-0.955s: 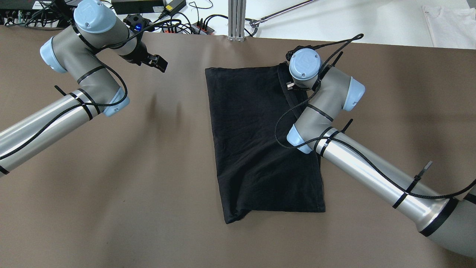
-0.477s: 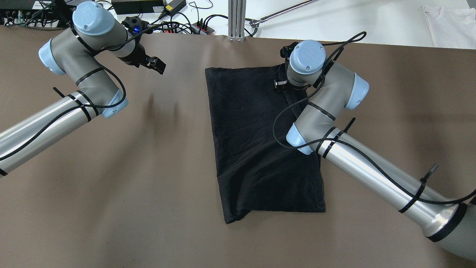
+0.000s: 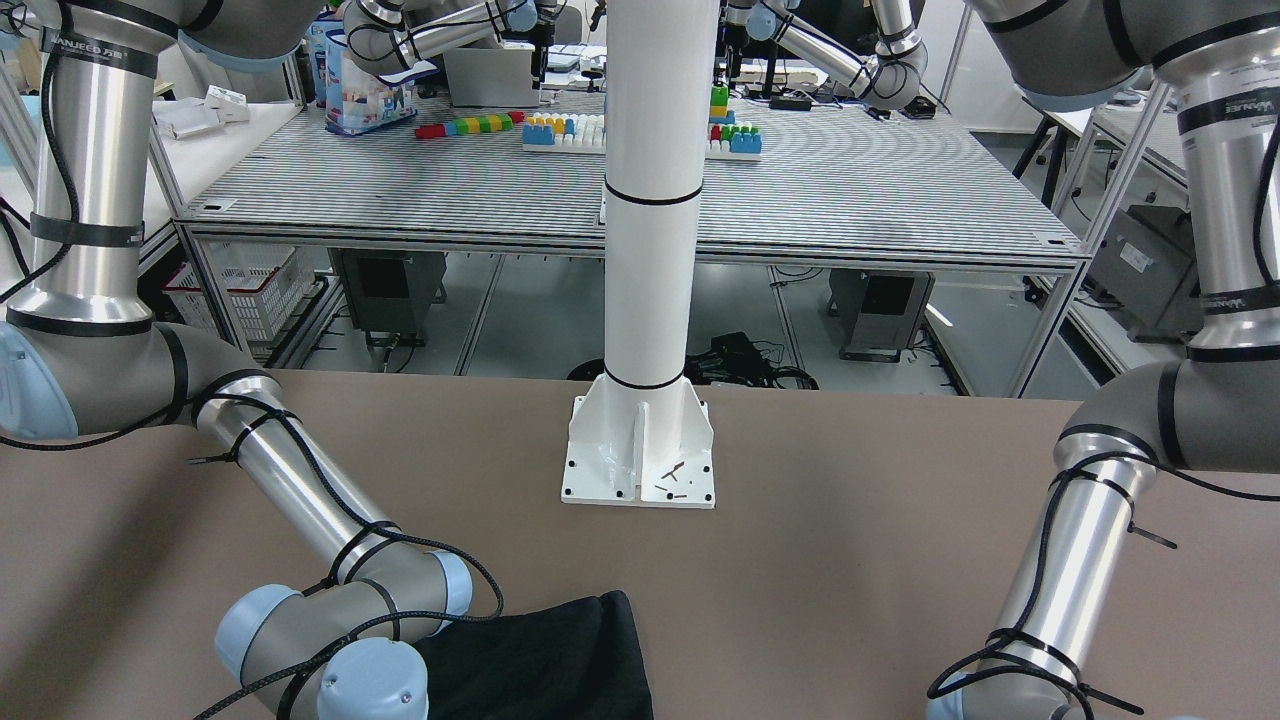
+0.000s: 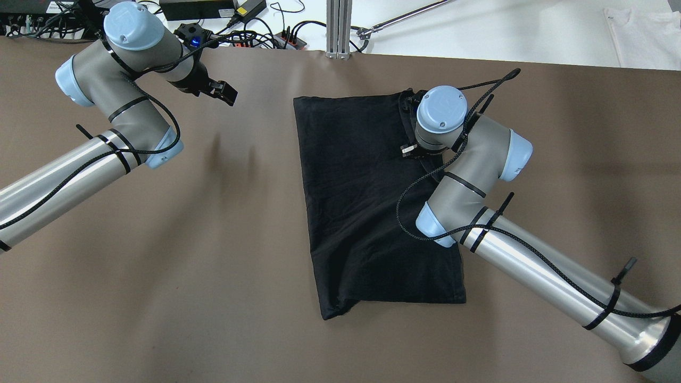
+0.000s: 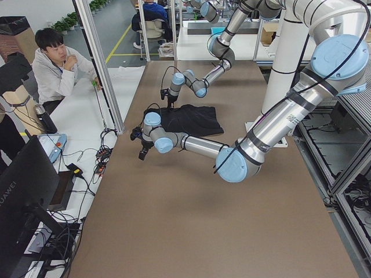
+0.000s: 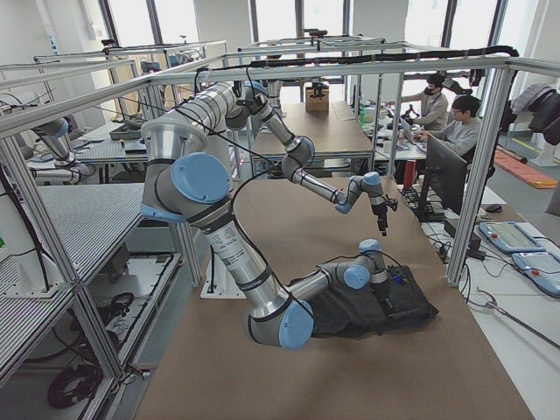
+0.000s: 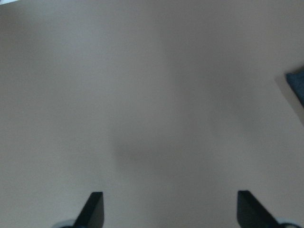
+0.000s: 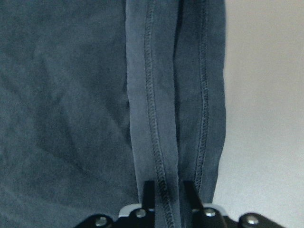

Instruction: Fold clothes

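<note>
The clothes [image 4: 362, 202] are one black piece of fabric lying flat in a folded rectangle at the table's middle; they also show in the front-facing view [image 3: 560, 660]. My right gripper [image 8: 169, 192] is over the far right corner, its fingers close together with the stitched hem [image 8: 161, 118] running between them. In the overhead view the right wrist [image 4: 440, 114] hides it. My left gripper [image 4: 226, 93] is open and empty above the bare table, far left of the fabric. In the left wrist view [image 7: 171, 209] only the fabric's corner [image 7: 297, 83] shows.
The brown table [image 4: 159, 266] spreads wide on both sides of the fabric. The white pillar's base [image 3: 640, 460] stands at the robot's edge. Cables and power bricks [image 4: 239, 16] and an aluminium post [image 4: 338, 26] line the far edge. Operators [image 5: 55, 69] sit beyond it.
The right wrist moved out toward the far edge, then came back nearer along the fabric's right hem. The left arm barely moved. The fabric's outline looks the same.
</note>
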Available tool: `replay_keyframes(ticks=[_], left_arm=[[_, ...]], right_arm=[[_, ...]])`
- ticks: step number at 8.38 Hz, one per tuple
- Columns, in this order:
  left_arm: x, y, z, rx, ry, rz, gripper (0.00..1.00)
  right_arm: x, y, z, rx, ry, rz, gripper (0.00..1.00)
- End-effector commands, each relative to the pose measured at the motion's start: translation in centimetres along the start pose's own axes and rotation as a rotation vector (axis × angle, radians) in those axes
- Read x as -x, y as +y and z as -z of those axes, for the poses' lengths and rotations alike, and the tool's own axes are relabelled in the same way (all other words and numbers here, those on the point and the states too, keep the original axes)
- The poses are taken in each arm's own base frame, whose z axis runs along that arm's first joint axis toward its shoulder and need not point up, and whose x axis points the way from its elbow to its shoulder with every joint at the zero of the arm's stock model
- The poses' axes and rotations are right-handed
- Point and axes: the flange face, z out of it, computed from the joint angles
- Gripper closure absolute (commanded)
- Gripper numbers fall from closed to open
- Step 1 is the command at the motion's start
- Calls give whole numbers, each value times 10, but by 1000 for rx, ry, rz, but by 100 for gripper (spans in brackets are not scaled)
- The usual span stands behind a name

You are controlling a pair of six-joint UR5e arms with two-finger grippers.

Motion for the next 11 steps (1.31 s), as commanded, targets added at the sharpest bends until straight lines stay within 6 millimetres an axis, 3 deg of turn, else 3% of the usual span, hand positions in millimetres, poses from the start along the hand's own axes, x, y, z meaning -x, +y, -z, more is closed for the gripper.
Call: replay_keyframes(ticks=[1,4,6,8,11], left_arm=[[0,1,-1,1,-1,-2,0],[0,2,-2,3,-2,-2,0],[0,2,-2,3,-2,-2,0],[0,3,-4,5,-2,-2,0],[3,6,-5,9,-4,0,0]], right_arm=[[-4,11,-1,16,15,71,58],[-13,29,9,10,-4,99,53],[9,41,21,32,-6,119,52],[19,50,19,37,-9,131,52],[18,50,17,38,-4,134,83]])
